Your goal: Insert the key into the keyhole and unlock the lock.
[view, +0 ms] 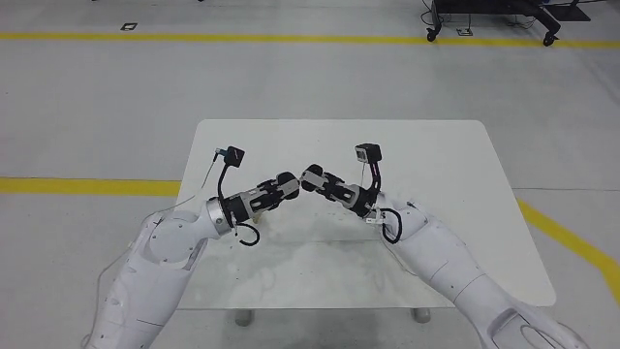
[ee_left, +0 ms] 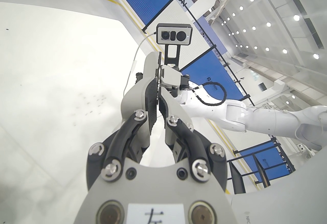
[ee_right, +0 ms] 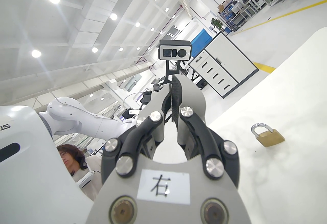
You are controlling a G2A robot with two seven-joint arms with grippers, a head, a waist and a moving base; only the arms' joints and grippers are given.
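Right gripper [ee_right: 174, 87]: fingers are pressing together, clenched; whether they are gripping anything cannot be told.
Left gripper [ee_left: 159, 69]: is clenching likewise, facing the right gripper tip to tip.
Lock [ee_right: 268, 134]: is lying on the white table [ee_right: 293, 77], apart from both grippers.

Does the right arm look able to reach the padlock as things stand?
Probably yes: the padlock lies on the table not far from the right hand, though the left hand is over it and the right hand's shut fingers must open first.
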